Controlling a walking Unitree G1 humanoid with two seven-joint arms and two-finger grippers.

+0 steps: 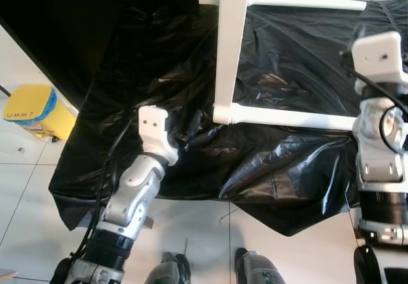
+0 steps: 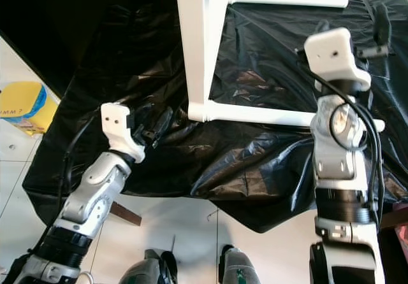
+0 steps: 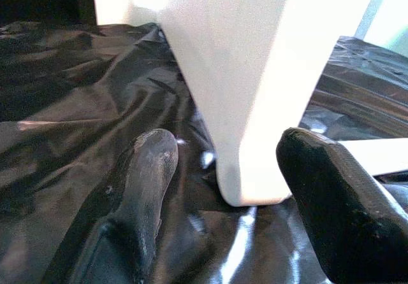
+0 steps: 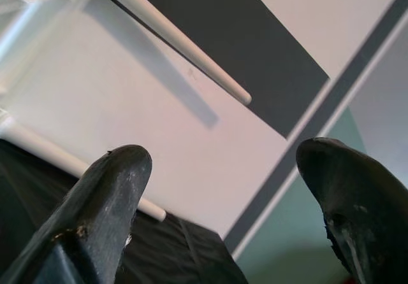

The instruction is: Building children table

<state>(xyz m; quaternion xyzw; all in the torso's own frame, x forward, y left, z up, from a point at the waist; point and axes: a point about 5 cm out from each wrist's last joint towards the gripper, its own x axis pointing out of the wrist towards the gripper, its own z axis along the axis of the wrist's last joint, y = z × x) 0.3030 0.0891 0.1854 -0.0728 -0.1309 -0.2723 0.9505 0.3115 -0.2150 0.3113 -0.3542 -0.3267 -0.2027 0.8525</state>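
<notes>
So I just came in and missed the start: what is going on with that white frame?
The robot is working on a white table frame lying on black plastic sheeting. Its left gripper, fingers open, sits just short of the frame's near corner, not gripping yet. The right gripper, also open, is raised further along the frame, holding nothing.

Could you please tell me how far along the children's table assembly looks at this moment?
Done: a white table frame already stands on the black plastic sheet, with at least one round leg attached.
In hand: the left end effector is open just short of the frame's lower corner, not yet gripping it; the right end effector is raised, open and empty.
Left: I cannot tell which parts remain unfitted.
</notes>
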